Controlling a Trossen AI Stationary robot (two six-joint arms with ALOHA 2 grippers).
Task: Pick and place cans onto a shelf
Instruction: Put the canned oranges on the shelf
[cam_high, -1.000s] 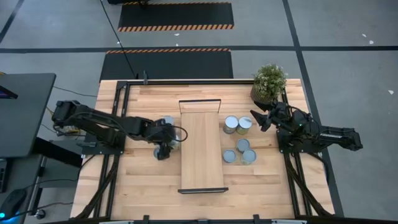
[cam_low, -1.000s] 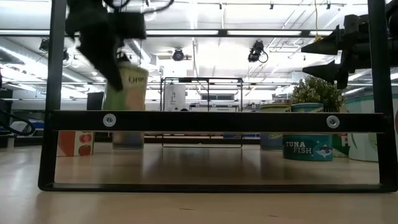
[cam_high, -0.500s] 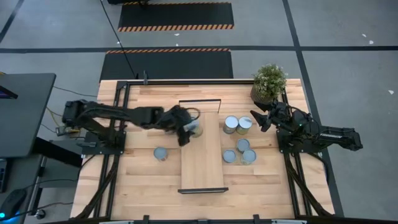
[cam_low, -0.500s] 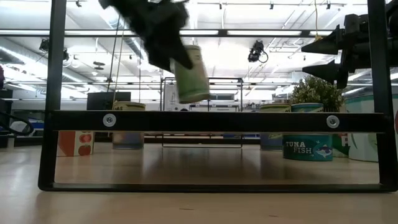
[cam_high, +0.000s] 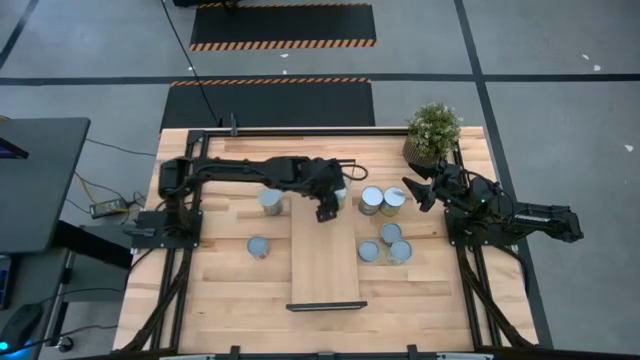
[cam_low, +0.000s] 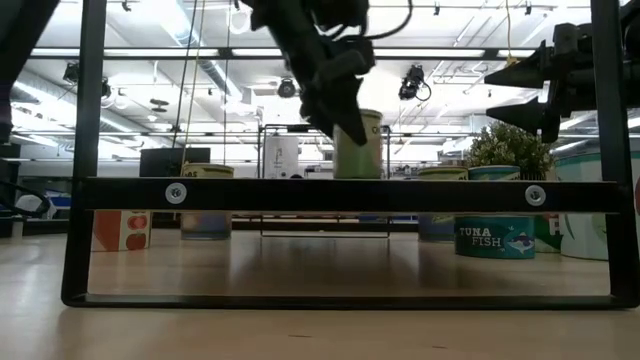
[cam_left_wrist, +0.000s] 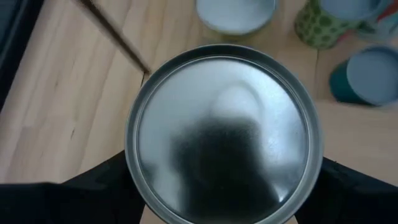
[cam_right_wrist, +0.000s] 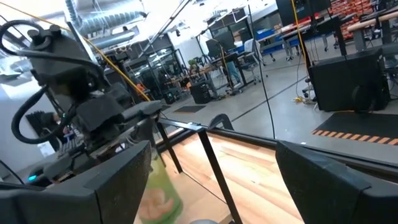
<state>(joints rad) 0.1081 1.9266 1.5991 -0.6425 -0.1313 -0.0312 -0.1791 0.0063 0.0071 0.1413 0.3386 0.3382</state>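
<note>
My left gripper (cam_high: 328, 200) is clamped on a can (cam_low: 358, 143), carrying it over the far end of the shelf (cam_high: 323, 250), close to the board's right-hand edge. From table height the can hangs upright, with a green side and its base about level with the top bar of the near frame; whether it clears the board by much I cannot tell from there. My wrist camera looks straight down on its silvery lid (cam_left_wrist: 222, 130), with my dark fingers (cam_left_wrist: 93, 193) pressing its sides.

To set it well, I think I should keep it plumb, bring it a little inward from the edge, lower slowly until the base meets the wood, and only then let go. Placing it hard against the far frame would leave room for the rest.

One can (cam_high: 270, 202) stands just left of the shelf, another (cam_high: 258, 247) nearer me, and five (cam_high: 383, 201) cluster on the right side. My right gripper (cam_high: 414, 192) waits beside those, near the potted plant (cam_high: 432, 130), its fingers spread apart.
</note>
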